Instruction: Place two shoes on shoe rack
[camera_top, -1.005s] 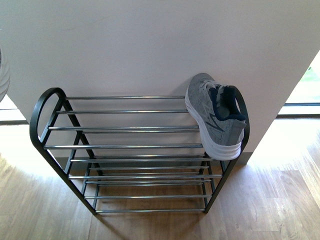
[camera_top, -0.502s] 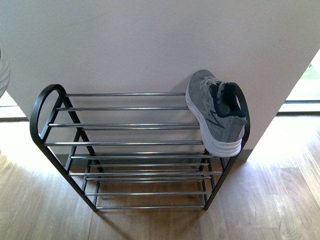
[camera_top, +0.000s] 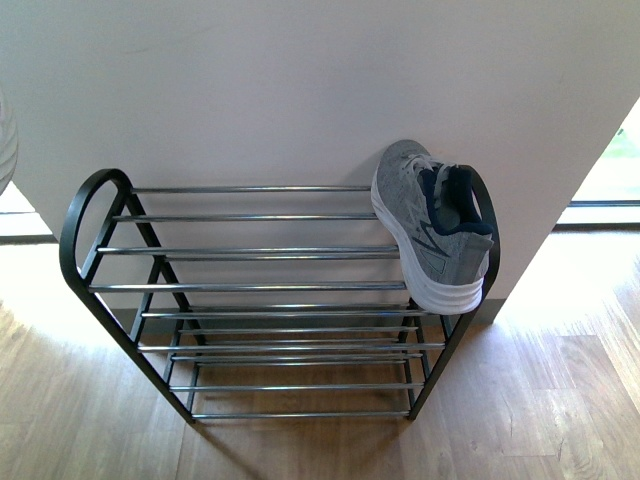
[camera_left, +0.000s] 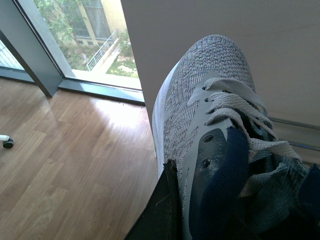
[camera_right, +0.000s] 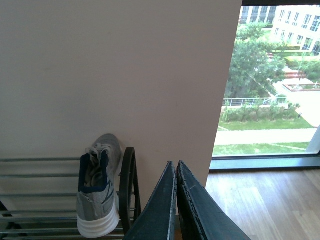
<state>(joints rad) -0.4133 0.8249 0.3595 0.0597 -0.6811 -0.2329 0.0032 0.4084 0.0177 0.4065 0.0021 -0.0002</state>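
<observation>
Sneaker (camera_top: 432, 225) on shoe rack (camera_top: 250, 286); second sneaker (camera_left: 200, 100) in left gripper (camera_left: 167, 200).

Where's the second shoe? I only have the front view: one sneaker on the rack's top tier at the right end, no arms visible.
Observer: In the left wrist view the second shoe fills the frame. The left gripper grips it, with one dark finger on its outer side.
Operator: Over the rack yet?
Observer: Hard to say. That view shows wooden floor beside the shoe and chrome rack bars just past its laces.
Operator: Right arm?
Observer: The right gripper is shut and empty. It is held well back from the rack; in its wrist view it lines up beside the black end loop, on the side away from the placed shoe.
</observation>
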